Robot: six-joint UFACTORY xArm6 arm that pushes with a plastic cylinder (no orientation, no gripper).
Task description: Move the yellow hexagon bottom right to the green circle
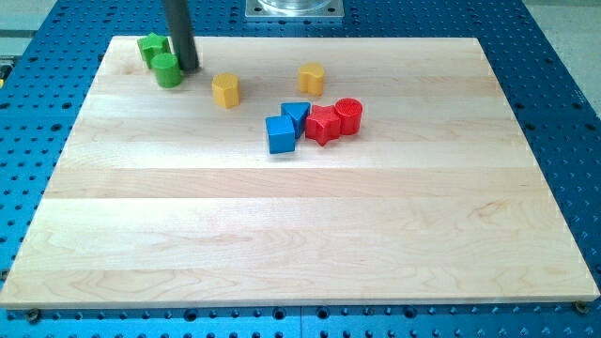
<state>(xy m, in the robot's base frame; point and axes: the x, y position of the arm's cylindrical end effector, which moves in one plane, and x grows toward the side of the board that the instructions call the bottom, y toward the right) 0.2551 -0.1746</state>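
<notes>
My tip [188, 69] stands near the desk's [300, 244] top left corner, touching or just beside the right side of the green circle [168, 70]. There is no gripper here, only the straight dark rod, so nothing opens or closes. The green star [152, 47] sits right behind the green circle, touching it, closer still to the top left corner.

The yellow hexagon [225, 90] lies apart from the tip, to its lower right, so it is already to the bottom right of the green circle with bare wood between them. A second yellow block [312, 78], whose shape I cannot make out for sure, rests further along toward the top edge's middle.

Below that, nearer the desk's centre, four blocks cluster together: a blue cube [280, 134], another blue block [298, 115] behind it, a red star-like block [322, 123], and a red cylinder [348, 115] at the right end.
</notes>
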